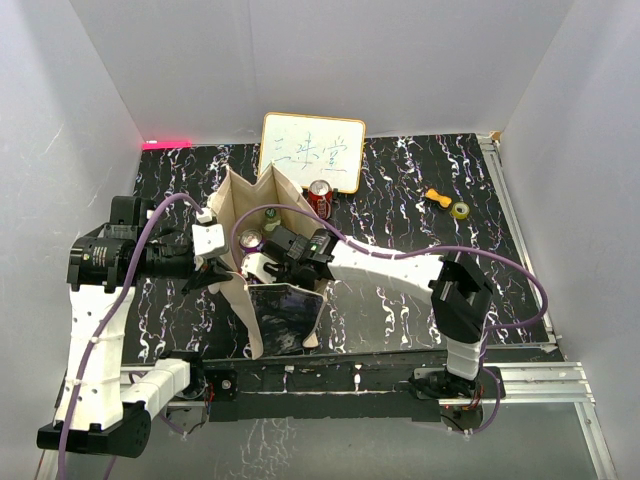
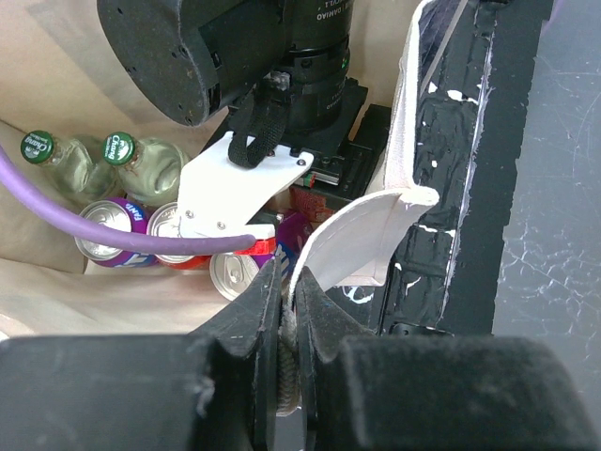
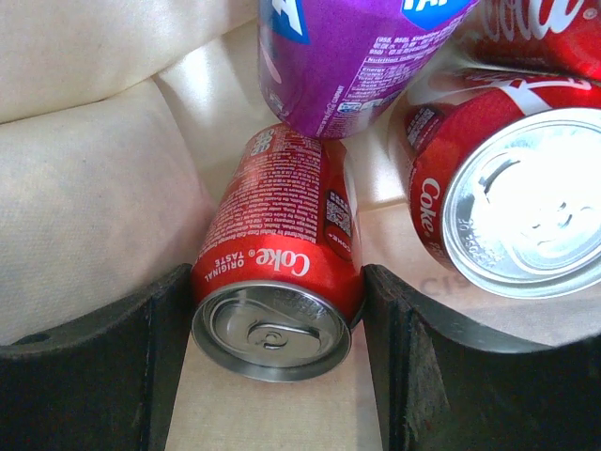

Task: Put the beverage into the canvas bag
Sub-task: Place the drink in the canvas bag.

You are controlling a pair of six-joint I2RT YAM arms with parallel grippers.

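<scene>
**The right claw (image 3: 272, 310) sets a Coke can down inside the canvas bag**

Its two dark fingers press the sides of the Coke can (image 3: 282, 225), which lies tilted on the cloth floor of the canvas bag (image 1: 245, 205), top towards the wrist camera. A purple can (image 3: 347, 66) touches its far end and a second Coke can (image 3: 507, 197) lies just beside it. The left claw (image 2: 289, 310) is pressed together on a fold of the bag's rim and holds the mouth apart; two green-capped bottles (image 2: 120, 147) show deeper inside.

The step in hand looks like the drop-off: the can is already at the bottom, so the grip has little left to do. Next the fingers should spread enough to free the can, then the arm should rise straight out of the mouth without catching the cloth or nudging the neighbours. The left hold ought to last until then. One red can (image 1: 319, 198) stands on the table (image 1: 400, 280) behind the bag, probably the next to fetch
</scene>
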